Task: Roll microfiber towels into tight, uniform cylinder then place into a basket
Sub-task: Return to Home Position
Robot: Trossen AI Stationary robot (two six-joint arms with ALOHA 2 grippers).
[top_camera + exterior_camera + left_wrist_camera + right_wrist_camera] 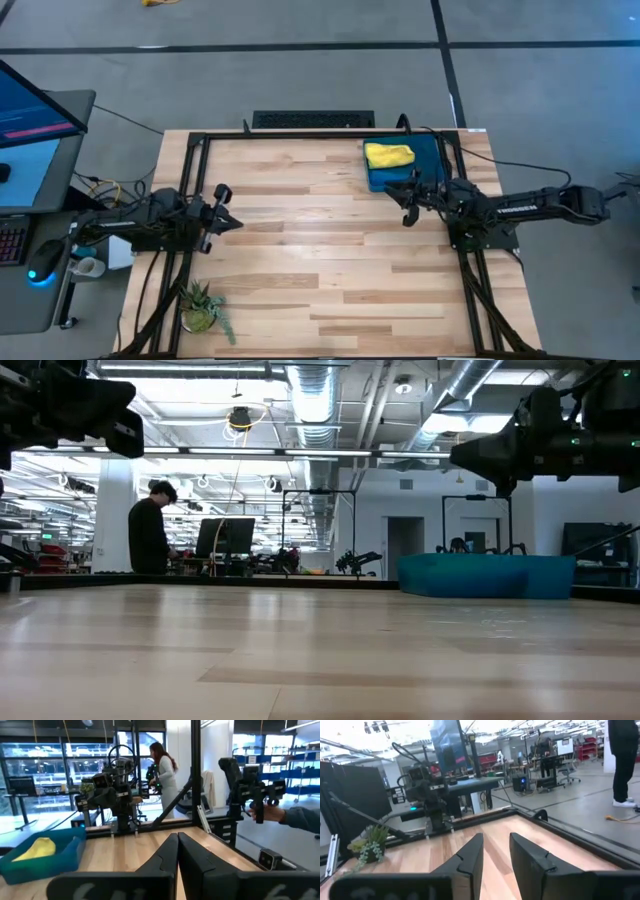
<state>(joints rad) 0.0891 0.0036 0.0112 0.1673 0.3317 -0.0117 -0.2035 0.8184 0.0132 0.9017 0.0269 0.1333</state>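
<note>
Left fingers [165, 857] together, right fingers [470, 857] ajar, empty; yellow towel [389, 155] in basket [428, 160], hidden in low view

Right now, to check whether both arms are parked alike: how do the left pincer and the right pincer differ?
The left pincer is shut; the right pincer shows a clear gap between its fingers. The left pincer sits near the left edge of the table, far from the basket; the right pincer sits close by the basket, which holds the yellow towel. Both are empty and point toward the table's middle.

Rolled yellow towel [389, 155] in teal basket [430, 152]
</note>
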